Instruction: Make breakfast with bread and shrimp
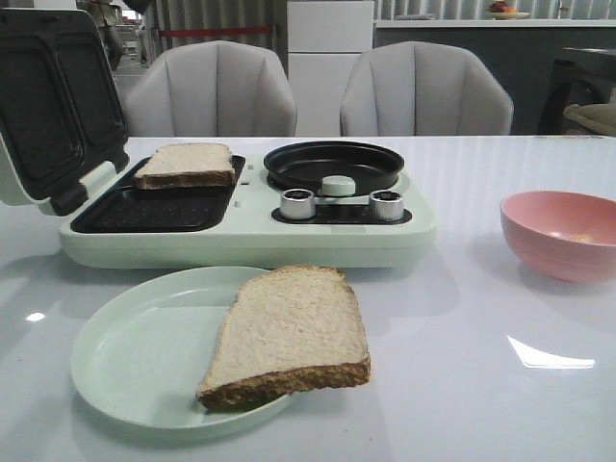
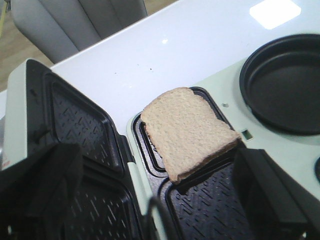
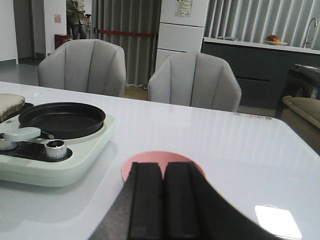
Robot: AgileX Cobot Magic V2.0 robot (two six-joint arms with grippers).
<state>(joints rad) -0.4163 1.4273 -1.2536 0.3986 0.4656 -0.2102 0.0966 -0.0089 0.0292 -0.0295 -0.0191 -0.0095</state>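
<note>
One bread slice [image 1: 187,164] lies tilted on the far grill plate of the open sandwich maker [image 1: 337,236]; it also shows in the left wrist view [image 2: 187,131]. A second bread slice [image 1: 292,332] lies on the pale green plate [image 1: 135,356], overhanging its rim. My left gripper [image 2: 155,200] is open and empty above the near grill plate, just short of the slice. My right gripper [image 3: 163,167] is shut and empty, in front of the pink bowl [image 3: 150,159]. A faint pale orange speck in the pink bowl [image 1: 563,231] may be the shrimp; too small to tell. Only the tips of my left gripper show in the front view.
The sandwich maker's lid [image 1: 53,106] stands open at the left. A round black pan [image 1: 334,164] and two metal knobs [image 1: 297,203] sit on its right half. Two grey chairs [image 1: 423,91] stand behind the table.
</note>
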